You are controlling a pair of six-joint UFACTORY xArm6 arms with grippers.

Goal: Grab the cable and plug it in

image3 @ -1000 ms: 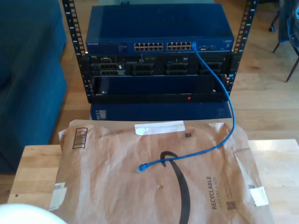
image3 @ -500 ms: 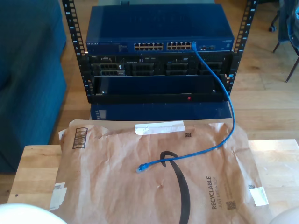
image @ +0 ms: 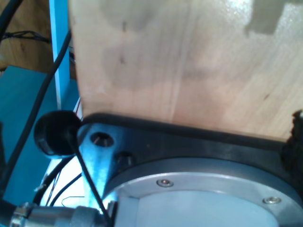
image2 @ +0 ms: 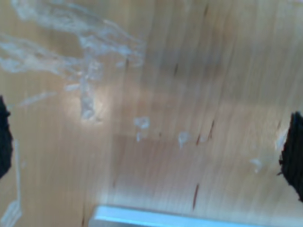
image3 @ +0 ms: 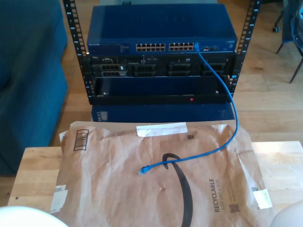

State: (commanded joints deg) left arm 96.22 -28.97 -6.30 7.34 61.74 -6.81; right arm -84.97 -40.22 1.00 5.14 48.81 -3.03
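A white arm (image3: pixel 291 215) edged in; cable (image3: pixel 208 152) lies well apart; jaws' opening indiscernible.

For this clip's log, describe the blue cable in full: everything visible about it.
The cable is thin, bright blue and looks like a flexible plastic-sheathed network lead. One end is plugged into a port near the exterior view's right end of the blue switch atop the rack. From there it hangs down past the rack's front, curves onto the brown paper mailer on the wooden table, and ends in a small translucent blue plug lying loose on the paper. No gripper touches it.
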